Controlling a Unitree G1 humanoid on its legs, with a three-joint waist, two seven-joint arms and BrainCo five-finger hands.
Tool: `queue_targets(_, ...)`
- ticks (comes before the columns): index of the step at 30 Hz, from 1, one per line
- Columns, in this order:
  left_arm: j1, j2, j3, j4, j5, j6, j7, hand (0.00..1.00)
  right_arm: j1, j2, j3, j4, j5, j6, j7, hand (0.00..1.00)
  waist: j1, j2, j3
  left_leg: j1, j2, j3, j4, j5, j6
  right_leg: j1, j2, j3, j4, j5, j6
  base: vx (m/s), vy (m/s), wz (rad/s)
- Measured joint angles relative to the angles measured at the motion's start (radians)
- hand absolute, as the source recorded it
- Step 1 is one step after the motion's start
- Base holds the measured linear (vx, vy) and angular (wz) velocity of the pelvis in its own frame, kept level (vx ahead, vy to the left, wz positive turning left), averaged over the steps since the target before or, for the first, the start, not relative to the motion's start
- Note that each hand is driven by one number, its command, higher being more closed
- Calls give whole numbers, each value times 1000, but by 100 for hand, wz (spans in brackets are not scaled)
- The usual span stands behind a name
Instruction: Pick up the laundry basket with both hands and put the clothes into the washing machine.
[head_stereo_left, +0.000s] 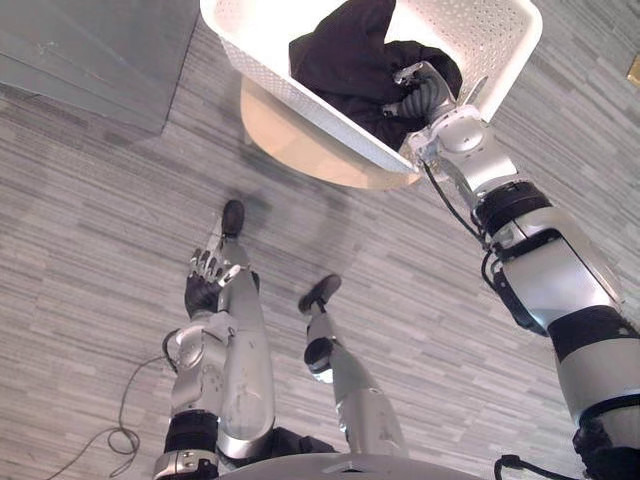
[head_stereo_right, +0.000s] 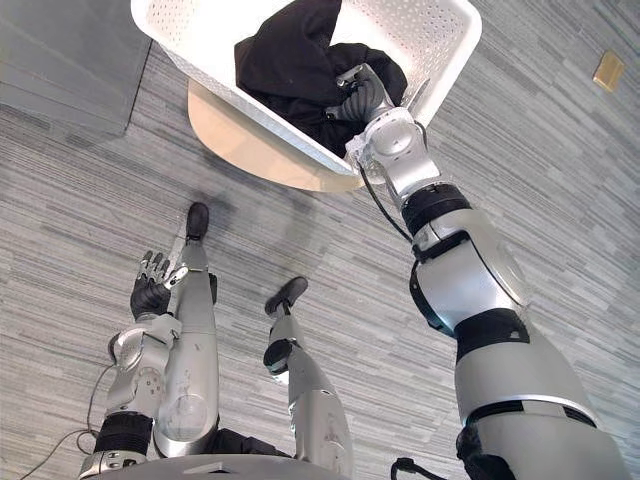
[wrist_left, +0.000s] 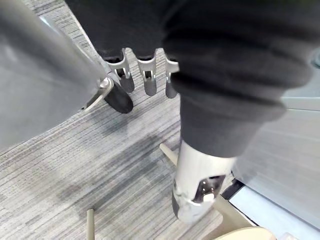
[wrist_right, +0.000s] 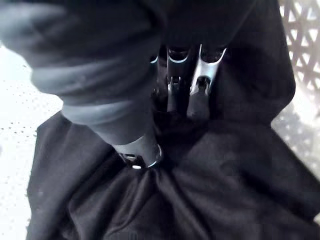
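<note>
The right arm (head_stereo_left: 560, 270) stretches forward and away from the body, nearly straight, with the elbow slightly bent. Its wrist (head_stereo_left: 462, 140) is angled inward. The right robot hand (head_stereo_left: 420, 98) is sunk in black cloth (head_stereo_left: 345, 60). In the right wrist view its fingers (wrist_right: 197, 95) curl down into the folds and the thumb (wrist_right: 140, 150) presses in opposite them, pinching the cloth between.

The left arm (head_stereo_left: 235, 360) hangs low at the robot's left side, forearm pointing forward. The left robot hand (head_stereo_left: 205, 275) holds nothing, with its dark-tipped fingers (wrist_left: 149, 80) held loosely straight, side by side.
</note>
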Motion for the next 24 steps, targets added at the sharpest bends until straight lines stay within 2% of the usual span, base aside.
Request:
queue_targets(6, 0, 0, -1, 2, 1, 25, -2, 0, 64, 81, -167, -80, 139, -14, -20, 100, 1, 0, 0, 47, 9, 0, -11, -3, 6, 33, 2, 1, 20, 0, 0, 59, 98, 2)
queue_targets(11, -1, 1, 3, -6, 9, 31, -2, 0, 138, 134, -293, -167, 221, -18, -44, 100, 0, 0, 0, 125, 3, 4, -80, 27, -3, 78, 1, 5, 23, -2, -2, 55, 79, 10)
queue_targets(13, -1, 4, -1, -20, 10, 38, -2, 0, 171, 158, -367, -218, 267, -31, -66, 100, -4, 0, 0, 154, -9, 4, -119, 51, -8, 91, -4, 12, 22, -19, -26, 53, 68, 16)
queue_targets(16, -4, 26, -5, -58, 15, 43, -2, 0, 194, 202, -453, -277, 313, -46, -97, 100, -7, -1, 0, 177, -16, 2, -158, 78, -16, 98, -4, 20, 22, -35, -41, 51, 71, 8)
queue_targets(20, -1, 67, -5, -135, 61, 51, 0, 0, 302, 298, -541, -453, 359, -80, -135, 100, -28, 0, 0, 214, -33, -26, -185, 92, -27, 129, -5, 22, 19, -58, -44, 50, 72, 11)
queue_targets(22, 3, 73, -6, -188, 93, 51, 1, 0, 370, 350, -554, -553, 369, -90, -147, 100, -36, 0, 0, 229, -37, -32, -187, 91, -27, 142, -7, 26, 19, -61, -44, 33, 105, 6)
queue_targets(23, 6, 75, -10, -248, 134, 51, 4, 0, 428, 398, -557, -638, 387, -104, -154, 100, -50, -1, 0, 236, -51, -40, -189, 91, -28, 153, -16, 29, 21, -80, -41, 14, 95, 14)
queue_targets(24, 6, 76, -11, -259, 140, 51, 4, 0, 438, 406, -557, -655, 388, -105, -156, 100, -51, -1, 0, 237, -54, -43, -189, 91, -28, 153, -17, 31, 22, -84, -43, 4, 102, 18)
